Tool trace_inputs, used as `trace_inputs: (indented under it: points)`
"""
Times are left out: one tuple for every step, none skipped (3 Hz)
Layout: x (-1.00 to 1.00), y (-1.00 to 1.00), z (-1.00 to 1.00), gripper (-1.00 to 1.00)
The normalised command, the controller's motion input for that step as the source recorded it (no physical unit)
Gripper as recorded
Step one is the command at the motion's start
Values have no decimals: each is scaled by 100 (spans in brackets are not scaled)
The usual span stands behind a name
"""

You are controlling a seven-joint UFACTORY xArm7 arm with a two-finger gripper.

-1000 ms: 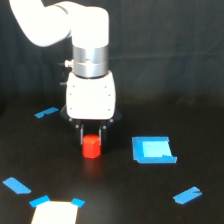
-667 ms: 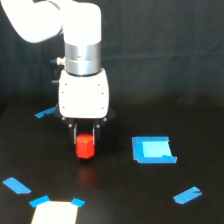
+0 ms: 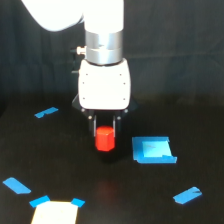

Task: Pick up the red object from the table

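The red object (image 3: 105, 140), a small red-orange block, sits between the two dark fingers (image 3: 94, 128) of my gripper (image 3: 105, 135). The gripper hangs straight down from the white arm, shut on the block's sides. The block's lower half shows below the fingertips. It seems to hover just above the black table (image 3: 65, 160), with a dark shadow under it. The upper part of the block is visible between the fingers.
A blue tape square (image 3: 152, 151) lies just to the exterior view's right of the block. Blue tape strips lie at the far left (image 3: 46, 112), near left (image 3: 16, 185) and near right (image 3: 187, 195). A pale rectangle with blue corners (image 3: 55, 212) sits at the bottom edge.
The gripper and the red block moved together, first a little toward the exterior view's left, then to its right and slightly up. The block stayed between the fingers throughout.
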Motion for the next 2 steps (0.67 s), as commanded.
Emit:
trace_inputs:
  points:
    - [86,25,100,20]
    - [70,-45,100,-34]
